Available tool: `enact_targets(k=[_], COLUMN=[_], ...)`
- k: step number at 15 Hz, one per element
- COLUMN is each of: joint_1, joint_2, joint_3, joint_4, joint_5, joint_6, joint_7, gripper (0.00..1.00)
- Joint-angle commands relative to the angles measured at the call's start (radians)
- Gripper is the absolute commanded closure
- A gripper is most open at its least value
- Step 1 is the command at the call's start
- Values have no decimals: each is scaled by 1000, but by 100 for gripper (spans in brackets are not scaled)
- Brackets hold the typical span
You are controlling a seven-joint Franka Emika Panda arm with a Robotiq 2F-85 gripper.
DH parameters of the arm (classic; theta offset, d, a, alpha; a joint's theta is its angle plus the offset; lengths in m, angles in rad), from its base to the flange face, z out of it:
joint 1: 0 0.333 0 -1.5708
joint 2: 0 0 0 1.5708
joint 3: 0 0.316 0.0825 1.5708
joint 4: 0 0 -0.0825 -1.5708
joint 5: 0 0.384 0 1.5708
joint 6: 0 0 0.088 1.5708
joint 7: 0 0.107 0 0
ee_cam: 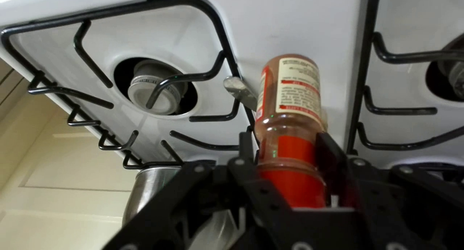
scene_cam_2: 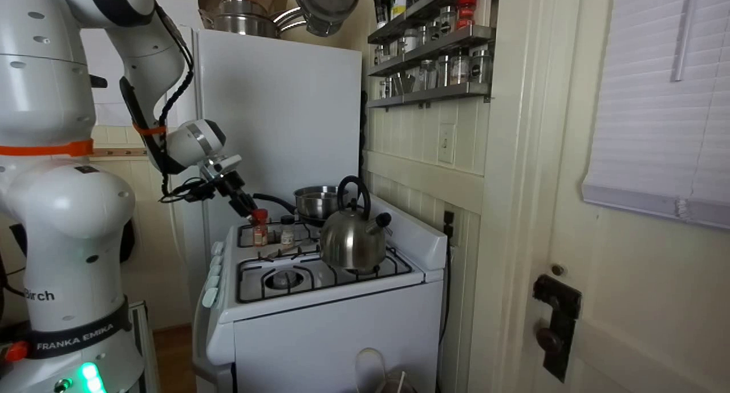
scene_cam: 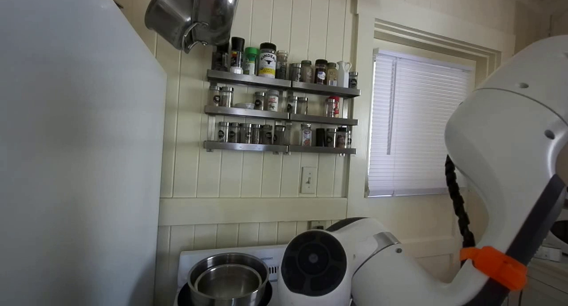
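A spice jar with a red lid and reddish-brown contents stands on the stovetop; it shows in an exterior view [scene_cam_2: 260, 236] and in the wrist view [ee_cam: 291, 90]. My gripper [ee_cam: 286, 144] has one finger on each side of the jar's upper part and lid. A narrow gap shows between the left finger and the jar; the right finger overlaps the jar's edge. The gripper [scene_cam_2: 250, 209] comes down at a slant in that exterior view. A jar with a black lid [scene_cam_2: 287, 232] stands beside the red-lidded jar. A flat metal utensil [ee_cam: 240, 92] lies near the jar's base.
A steel kettle [scene_cam_2: 353, 242] stands on a back burner. Nested steel pots [scene_cam: 228, 277] stand on the stove by the fridge [scene_cam_2: 279, 108]. Black grates [ee_cam: 217, 17] flank the jar. Spice shelves [scene_cam: 248, 113] hang on the wall; pots [scene_cam: 191, 17] hang above.
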Motion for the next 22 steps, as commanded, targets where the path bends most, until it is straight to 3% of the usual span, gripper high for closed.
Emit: enact_targets(k=[1,5,7,13,17,18,22], joint_1=[24,57,66,73,59,36,28], joint_2=[-129,-281,-371,-670,-889,-759,-886], joint_3=[13,41,58,48,-31,19,-14], joint_4=[-40,-57,-68,-119,-187,-116,-166], joint_5=[127,293,305,204,73,128,103], joint_6=[-38,-170,-264,-548,-573,-573,-568], joint_7=[-58,-191,-250,-501,-603,-553,-611], gripper=[79,79,79,79,79,54,54])
